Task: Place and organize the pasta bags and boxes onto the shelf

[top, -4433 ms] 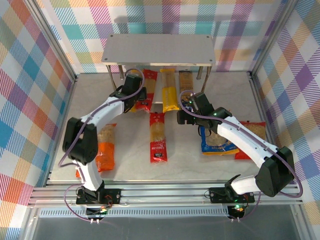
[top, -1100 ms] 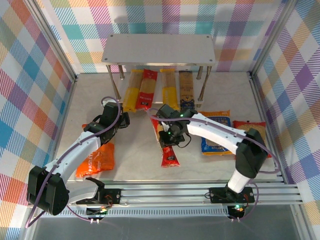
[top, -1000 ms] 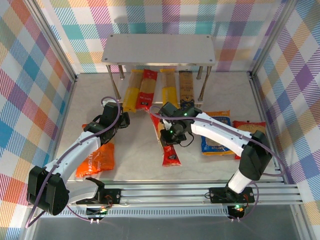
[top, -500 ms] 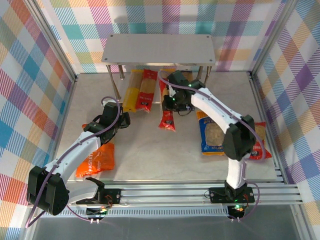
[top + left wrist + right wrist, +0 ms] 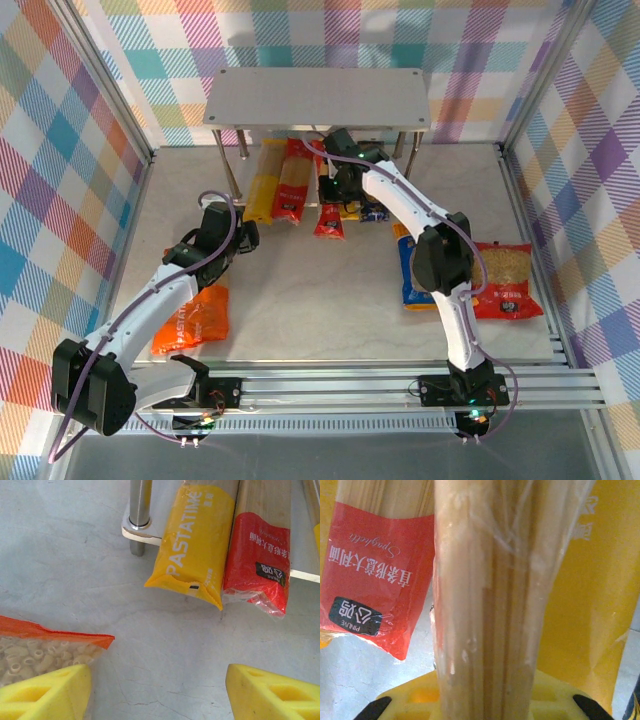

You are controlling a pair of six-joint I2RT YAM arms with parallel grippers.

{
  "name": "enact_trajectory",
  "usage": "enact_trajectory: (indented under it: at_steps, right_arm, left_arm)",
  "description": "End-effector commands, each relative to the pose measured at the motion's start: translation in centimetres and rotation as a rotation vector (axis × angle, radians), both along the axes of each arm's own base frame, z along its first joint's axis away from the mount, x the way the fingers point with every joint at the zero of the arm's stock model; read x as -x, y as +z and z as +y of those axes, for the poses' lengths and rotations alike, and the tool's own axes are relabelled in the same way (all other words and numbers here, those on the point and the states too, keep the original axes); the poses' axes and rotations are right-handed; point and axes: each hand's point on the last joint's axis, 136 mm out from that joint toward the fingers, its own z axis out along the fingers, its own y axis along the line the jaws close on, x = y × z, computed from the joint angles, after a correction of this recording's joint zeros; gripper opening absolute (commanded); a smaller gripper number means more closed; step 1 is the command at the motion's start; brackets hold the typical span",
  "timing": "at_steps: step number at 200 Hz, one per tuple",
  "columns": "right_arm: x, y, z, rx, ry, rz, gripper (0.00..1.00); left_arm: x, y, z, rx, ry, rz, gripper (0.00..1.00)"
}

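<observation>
Top external: right end effector [image 5: 336,182] is in under the top board of the shelf [image 5: 318,97], pinching the second red pack [image 5: 329,218]. That pack's near end sticks out of the lower tier, between the shelved red pack [image 5: 293,190] and the second yellow pack [image 5: 350,210]. First yellow pack [image 5: 265,185] is at the row's left end, dark pack [image 5: 374,212] at its right end. Left end effector [image 5: 238,238] hovers over the worktop [image 5: 300,300], near the orange bag [image 5: 195,325]. Blue bag [image 5: 412,280] and red bag [image 5: 505,285] lie on the right, blue one partly behind the right arm.

Right wrist adds detail: a yellow pad [image 5: 415,692] is tight against the second red pack [image 5: 490,590], with spaghetti visible through the clear film.

Left wrist adds: fingers [image 5: 45,692] spread wide with nothing between them, orange bag corner just beside one. Two pack ends overhang the lower board [image 5: 142,534] by a metal leg [image 5: 139,510].

Versus 4.4 s ago: that red pack lay flat mid-worktop, the right arm was by the blue bag, and the left arm was at the shelf. 0.5 s ago the pack sat further out.

Worktop is pale grey and marbled. Walls are plaid, with an aluminium frame [image 5: 330,385] along the near edge.
</observation>
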Motion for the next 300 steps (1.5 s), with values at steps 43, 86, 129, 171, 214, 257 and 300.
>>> enact_trajectory:
  at_steps: [43, 86, 129, 171, 214, 257, 300]
  right_arm:
    - [-4.6, 3.4, 1.1, -0.08, -0.061, -0.192, 0.08]
    - [-6.0, 3.7, 1.1, -0.099, -0.119, -0.244, 0.08]
    - [-7.3, 3.5, 1.1, -0.094, -0.149, -0.292, 0.1]
    - [-8.0, 2.8, 1.5, -0.088, -0.15, -0.31, 0.12]
    - [-8.6, 1.8, 1.0, -0.044, -0.171, -0.311, 0.21]
    - [-8.6, -0.2, 0.7, -0.003, -0.17, -0.286, 0.34]
    - [-8.5, -0.8, 0.6, 0.009, -0.169, -0.274, 0.5]
  left_arm:
    - [-0.2, 1.5, 0.6, -0.008, 0.017, -0.019, 0.71]
    - [-0.4, 1.5, 0.4, -0.008, 0.016, -0.017, 0.71]
    - [-0.4, 1.6, 0.4, -0.01, 0.014, -0.016, 0.71]
    - [-0.4, 1.6, 0.5, -0.014, 0.016, -0.018, 0.71]
    - [-0.4, 1.5, 0.5, -0.018, 0.015, -0.013, 0.71]
    - [-0.3, 1.5, 0.6, -0.018, 0.015, -0.013, 0.71]
    - [-0.3, 1.7, 0.6, -0.018, 0.016, -0.016, 0.71]
